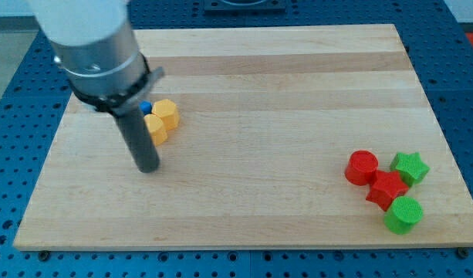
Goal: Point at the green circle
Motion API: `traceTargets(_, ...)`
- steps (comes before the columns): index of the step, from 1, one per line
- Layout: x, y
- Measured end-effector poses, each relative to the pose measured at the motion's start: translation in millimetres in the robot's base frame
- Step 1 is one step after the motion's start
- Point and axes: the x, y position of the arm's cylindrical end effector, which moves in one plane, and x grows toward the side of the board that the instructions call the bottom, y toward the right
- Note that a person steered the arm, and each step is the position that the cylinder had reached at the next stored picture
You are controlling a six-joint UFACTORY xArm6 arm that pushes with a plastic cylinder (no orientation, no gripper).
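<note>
Green first: the green circle (pixel 403 215) sits nearest the view's bottom, down at the right, close to the board's lower edge. Touching it from above-left is the red star-like block (pixel 387 189), and beside that, toward the view's left, the red circle (pixel 362 167). Just up and right, the green star (pixel 410 167) presses against the red star-like block. That's one tight cluster of four.

Now across the pale wooden board (pixel 267 93) to the view's left. My tip (pixel 148 167) is planted on bare wood, holding nothing and touching no block that I can make out; there are no jaws here, just the dark rod coming down from the grey arm body (pixel 93 42). The tip is well apart from the green circle, with most of the board's width between them.

Just beyond the tip, toward the view's top and slightly right, two yellow blocks (pixel 160 120) huddle together beside the rod's shaft, shapes roughly hexagonal. Behind them a small sliver of a blue block (pixel 146 106) peeks out, mostly hidden by the rod.
</note>
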Motion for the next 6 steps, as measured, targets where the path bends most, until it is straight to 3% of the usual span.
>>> traceTargets(3, 64.8, 222.7)
traceTargets(4, 99.8, 246.7)
traceTargets(6, 98.8, 260.0)
